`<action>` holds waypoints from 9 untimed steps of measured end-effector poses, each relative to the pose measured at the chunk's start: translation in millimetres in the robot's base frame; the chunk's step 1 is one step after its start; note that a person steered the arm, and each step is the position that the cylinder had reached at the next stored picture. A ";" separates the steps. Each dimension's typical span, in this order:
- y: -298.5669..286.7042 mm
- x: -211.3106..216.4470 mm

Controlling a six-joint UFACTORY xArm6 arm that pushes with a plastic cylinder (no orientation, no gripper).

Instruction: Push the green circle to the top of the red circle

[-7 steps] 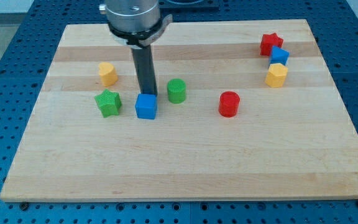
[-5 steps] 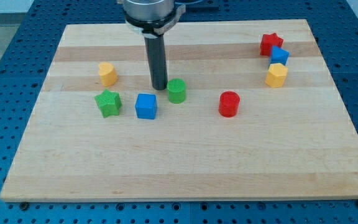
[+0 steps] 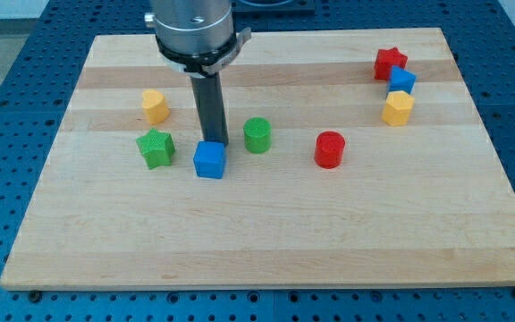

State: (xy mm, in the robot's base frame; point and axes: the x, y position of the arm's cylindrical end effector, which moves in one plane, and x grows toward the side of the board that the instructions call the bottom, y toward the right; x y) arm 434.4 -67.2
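The tip had swung back from the green circle to just behind the blue cube, leaving the red circle unapproached; no hand exists to report.

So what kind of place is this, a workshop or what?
Probably a robotics lab bench: a wooden board lies on a blue perforated mounting table, a robot arm's rod has my tip just behind the blue cube, with small coloured blocks scattered about.

Wooden board — eight coloured blocks
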 end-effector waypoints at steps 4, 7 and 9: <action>123.5 -9.9; 141.8 -4.4; 202.1 1.0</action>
